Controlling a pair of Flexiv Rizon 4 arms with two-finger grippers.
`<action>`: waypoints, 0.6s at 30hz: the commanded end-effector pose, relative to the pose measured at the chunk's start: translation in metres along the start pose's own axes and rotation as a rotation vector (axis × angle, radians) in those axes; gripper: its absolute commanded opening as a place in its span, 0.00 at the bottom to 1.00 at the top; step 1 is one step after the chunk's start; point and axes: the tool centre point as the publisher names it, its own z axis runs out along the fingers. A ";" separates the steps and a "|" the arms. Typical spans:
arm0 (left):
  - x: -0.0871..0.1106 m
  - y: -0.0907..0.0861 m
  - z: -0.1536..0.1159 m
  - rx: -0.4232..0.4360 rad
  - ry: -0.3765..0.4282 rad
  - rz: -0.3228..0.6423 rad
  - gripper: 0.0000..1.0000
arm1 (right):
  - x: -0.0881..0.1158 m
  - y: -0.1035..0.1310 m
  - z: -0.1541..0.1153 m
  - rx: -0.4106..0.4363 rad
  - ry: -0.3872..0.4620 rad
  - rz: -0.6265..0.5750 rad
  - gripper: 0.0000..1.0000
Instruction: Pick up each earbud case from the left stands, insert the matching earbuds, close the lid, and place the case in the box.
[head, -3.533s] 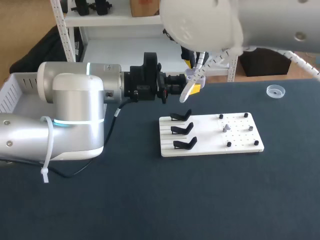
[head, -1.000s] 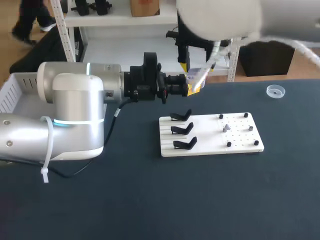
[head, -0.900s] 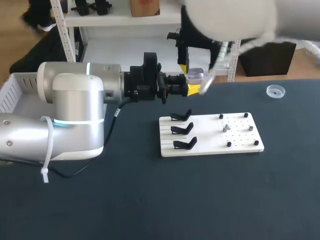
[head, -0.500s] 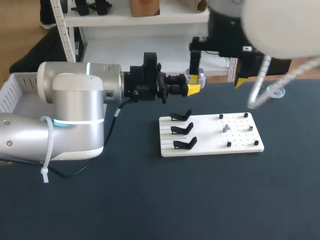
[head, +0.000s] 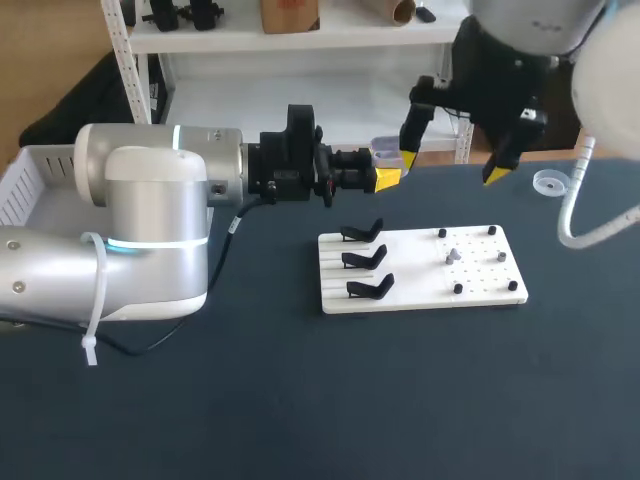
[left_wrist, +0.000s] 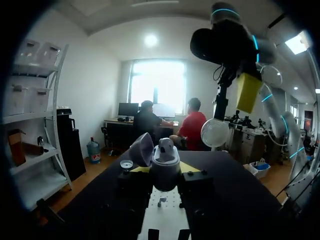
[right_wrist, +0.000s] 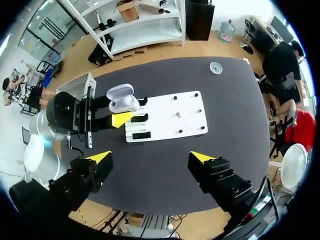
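Note:
My left gripper (head: 386, 179) reaches in level from the left and is shut on a pale earbud case (head: 385, 152) above the table's far side. In the left wrist view the earbud case (left_wrist: 165, 162) sits upright between my yellow tips, its lid (left_wrist: 141, 149) flipped open and an earbud (left_wrist: 165, 145) standing in it. My right gripper (head: 455, 166) hangs high, to the right of the case, open and empty. From the right wrist view it (right_wrist: 151, 157) looks down on the case (right_wrist: 122, 102). A loose earbud (head: 452, 256) stands among the pegs of the white board (head: 420, 285).
Three bare black stands (head: 364, 258) line the board's left part. A small clear dish (head: 550, 182) lies at the far right of the dark table. A white box (head: 22, 178) stands at the far left edge, behind my left arm.
My right gripper has left the case, opened wide and moved away to the right. My left gripper has held the case still.

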 end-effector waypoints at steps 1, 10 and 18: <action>0.001 -0.001 0.000 -0.006 -0.003 0.001 0.00 | 0.002 -0.005 0.008 -0.049 -0.070 0.061 1.00; 0.001 -0.001 0.000 -0.006 -0.003 0.001 0.00 | 0.005 -0.042 0.074 -0.076 -0.080 0.249 1.00; 0.001 -0.001 0.000 -0.006 -0.003 0.001 0.00 | 0.007 -0.058 0.117 -0.124 -0.039 0.283 1.00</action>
